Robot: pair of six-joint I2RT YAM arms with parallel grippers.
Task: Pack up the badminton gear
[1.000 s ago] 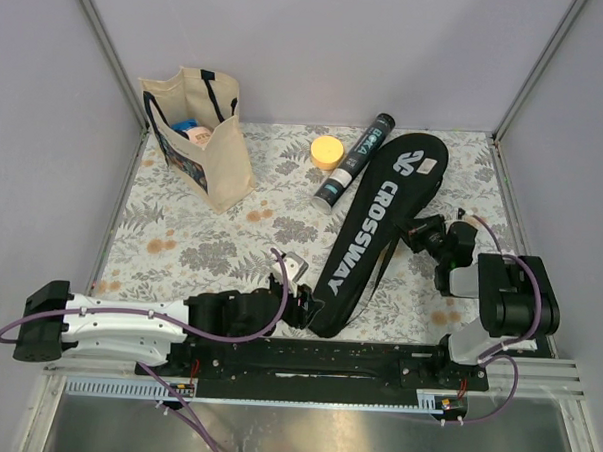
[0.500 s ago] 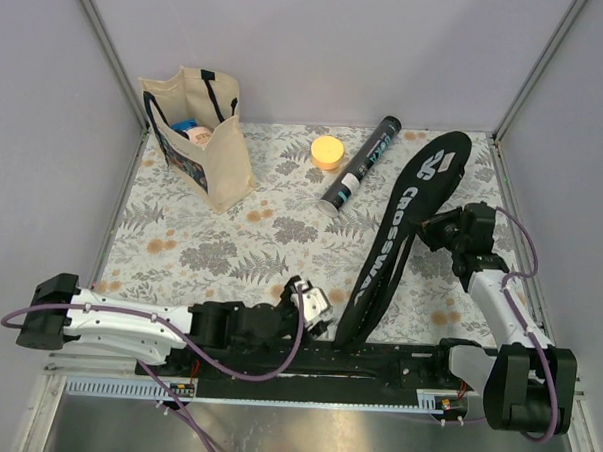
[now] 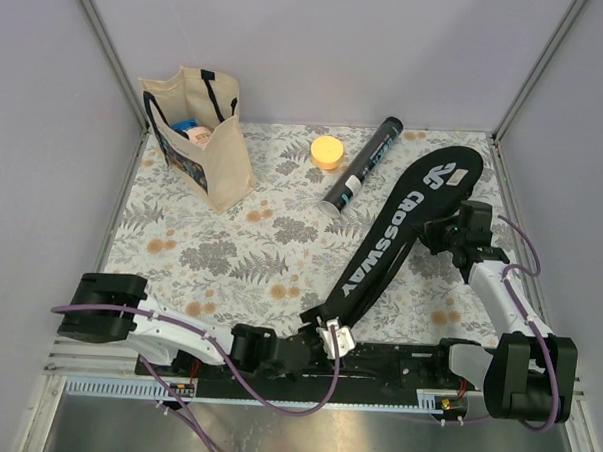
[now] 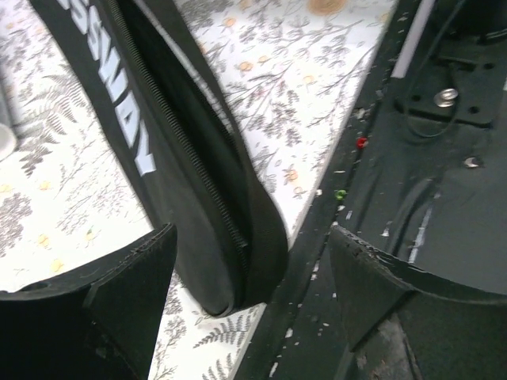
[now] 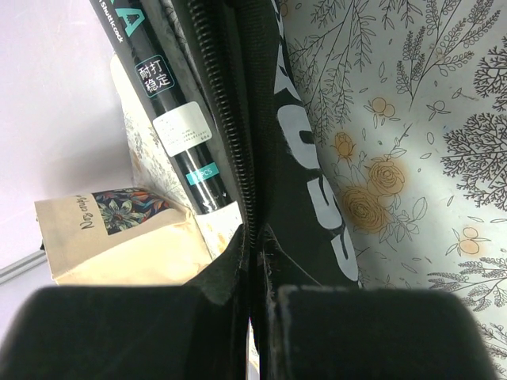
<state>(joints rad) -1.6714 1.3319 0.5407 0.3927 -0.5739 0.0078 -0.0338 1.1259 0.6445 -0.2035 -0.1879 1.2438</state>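
Floral table (image 3: pixel 231 243), tote bag (image 3: pixel 210 147), black tube (image 3: pixel 362 164), CROSSWAY cover (image 3: pixel 402 225), possibly yellow lid (image 3: pixel 327 150)

High rear overview, two close wrist views; cover (image 3: pixel 386 242) common to all

Bright, even light from above fills the top view, which is sharp throughout, with only soft shadows beside the tote (image 3: pixel 219 167) and under the cover (image 3: pixel 391 235). Both wrist views are also bright and mostly clear. Their near fingers (image 4: pixel 103 309) are dark, blurred shapes, and the left view looks slightly smeared.
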